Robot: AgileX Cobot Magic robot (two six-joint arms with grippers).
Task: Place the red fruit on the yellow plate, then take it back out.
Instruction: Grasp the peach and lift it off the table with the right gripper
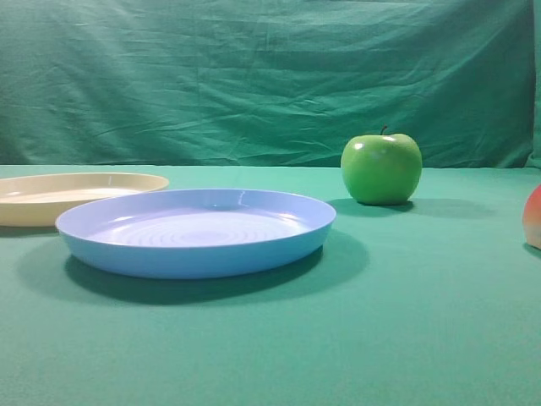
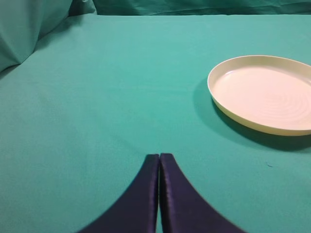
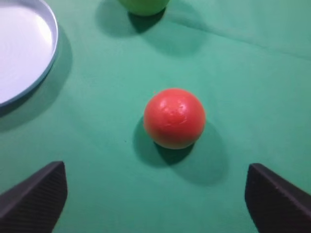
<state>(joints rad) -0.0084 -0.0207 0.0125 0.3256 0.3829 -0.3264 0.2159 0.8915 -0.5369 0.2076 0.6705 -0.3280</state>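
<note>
While I watch the feeds, my left gripper (image 2: pixel 159 158) hangs over bare green cloth (image 2: pixel 97 97) with its fingers pressed together, holding nothing. Just right of it lies the yellow plate (image 2: pixel 233 119), with nothing on it. Next comes the light blue plate (image 1: pixel 194 254), then the green apple (image 1: pixel 381 167) farther back. At the right edge of the table the red fruit (image 3: pixel 174 118) sits on the cloth, apart from my right gripper (image 3: pixel 158 196), whose fingers stand wide on either side, touching nothing.
</note>
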